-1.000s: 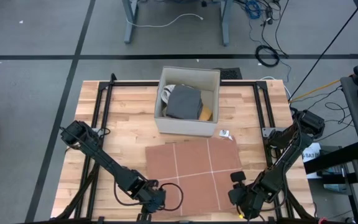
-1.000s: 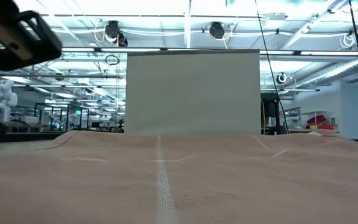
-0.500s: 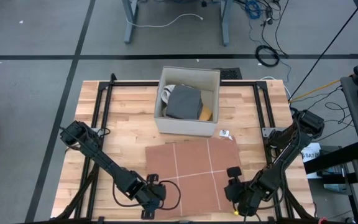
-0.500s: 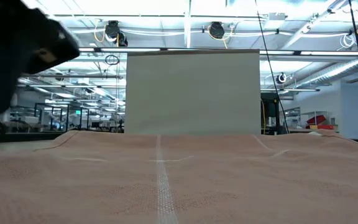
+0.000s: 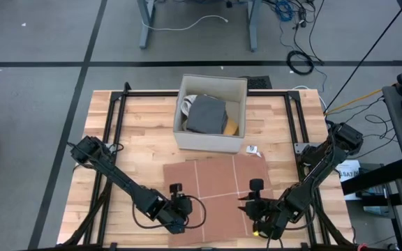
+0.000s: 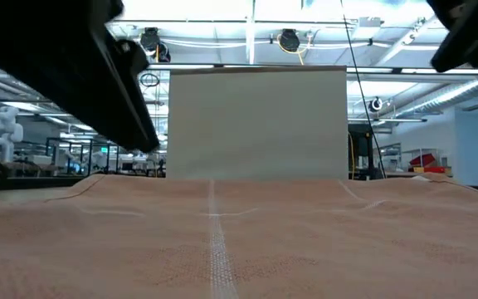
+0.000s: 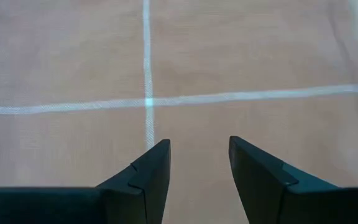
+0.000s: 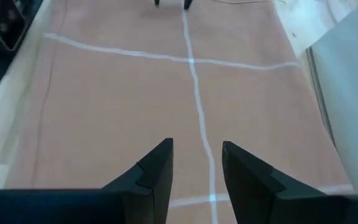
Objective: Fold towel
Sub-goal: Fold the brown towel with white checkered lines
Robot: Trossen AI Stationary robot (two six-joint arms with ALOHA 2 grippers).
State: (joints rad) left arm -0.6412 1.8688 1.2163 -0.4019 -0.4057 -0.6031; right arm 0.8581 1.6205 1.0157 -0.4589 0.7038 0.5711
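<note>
Wooden desk (image 5: 138, 125) carries a flat towel (image 5: 215, 185), brown with pale cross lines, lying near the front edge just in front of an open box (image 5: 211, 111) of folded cloth. Over the last second both arms swing inward from the towel's front corners: the left claw (image 5: 181, 202) now sits over the towel's left edge and the right claw (image 5: 251, 203) over its right front part, facing each other. Each claw is partly open with nothing between its fingers, only cloth showing through the gap in the wrist views. The left one widens during that second. No fold has begun; they look to be lining up for a first pinch of the fabric.
</note>
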